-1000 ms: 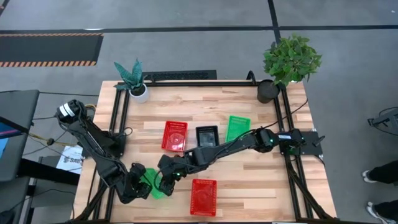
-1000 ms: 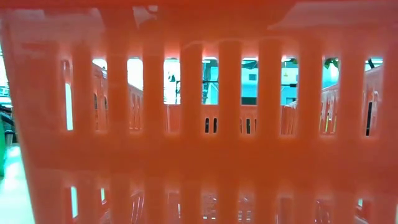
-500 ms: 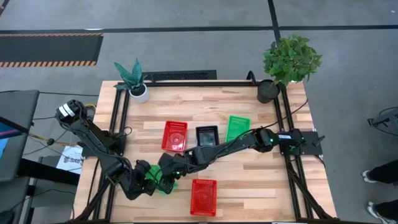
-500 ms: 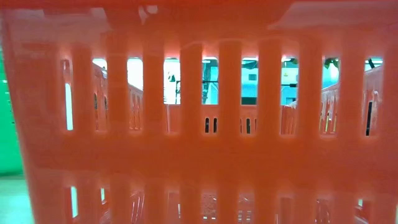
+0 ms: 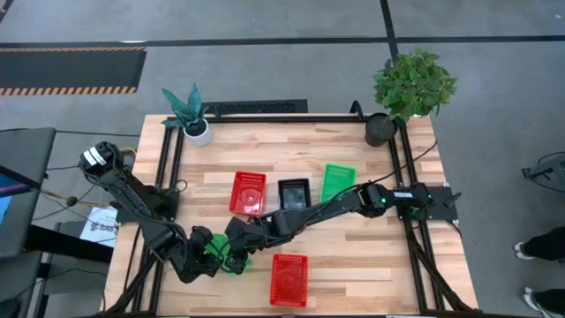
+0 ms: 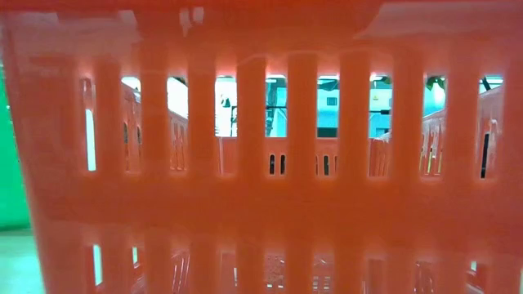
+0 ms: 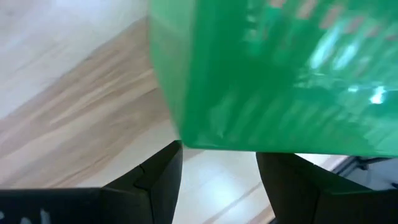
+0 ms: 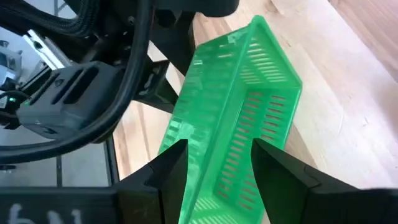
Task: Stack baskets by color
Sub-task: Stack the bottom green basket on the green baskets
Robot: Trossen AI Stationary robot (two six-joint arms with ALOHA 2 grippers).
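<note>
— Five baskets show from above. What carries them?
— One wooden counter with a dark frame along its sides. The big leafy plant stands at one far corner and the small spiky plant at the other.
— And the arms?
— Both reach to the near left part of the counter. The left one comes from its left edge, and the right one stretches across from the right side.
— Where are the baskets?
— Three lie in a row mid-counter: the row's red basket, the black basket just beside it, then the flat green basket. The lone red basket sits near the front edge, and its slotted wall fills the low view. The tilted green basket is left of it, between the two hands, tipped up on one long side.
— What is the right hand doing?
— The right hand has its fingers half open. They stand to either side of the tilted basket's upper wall, and I can't see them pressing on it.
— And the left hand?
— The left hand is half open too, right up against the other side of that basket. Green plastic looms just past its fingertips. Whether they touch it, I cannot tell
</note>
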